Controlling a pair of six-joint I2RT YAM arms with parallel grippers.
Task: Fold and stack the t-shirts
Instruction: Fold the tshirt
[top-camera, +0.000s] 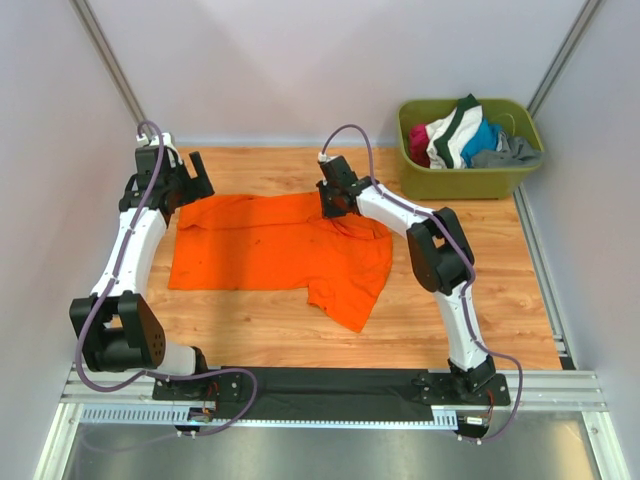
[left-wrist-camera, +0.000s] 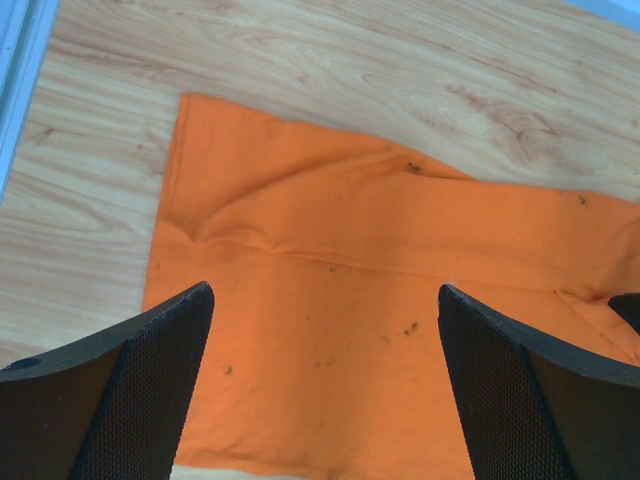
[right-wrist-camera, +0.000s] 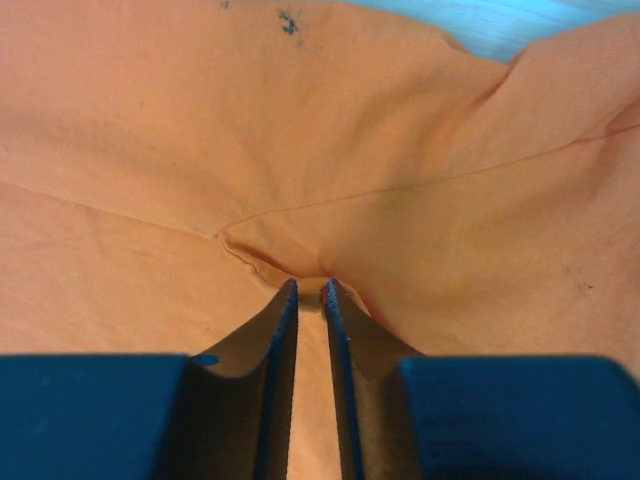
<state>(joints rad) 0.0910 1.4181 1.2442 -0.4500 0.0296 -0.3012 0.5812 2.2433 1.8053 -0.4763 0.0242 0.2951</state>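
A bright orange t-shirt (top-camera: 262, 250) with tiny dark specks lies spread on the wooden table, its right part rumpled and trailing toward the near side. My right gripper (top-camera: 331, 208) is shut on a pinched fold of the shirt (right-wrist-camera: 330, 140) near its far right edge, with cloth drawn in between the fingertips (right-wrist-camera: 290, 295). My left gripper (top-camera: 192, 183) is open and empty, hovering over the shirt's far left corner. In the left wrist view the orange cloth (left-wrist-camera: 350, 280) lies flat between the wide-apart fingers (left-wrist-camera: 150, 380).
An olive-green plastic tub (top-camera: 466, 175) stands at the far right, holding several more bundled shirts (top-camera: 462, 135) in white, blue, grey and magenta. White walls close the cell on the left, back and right.
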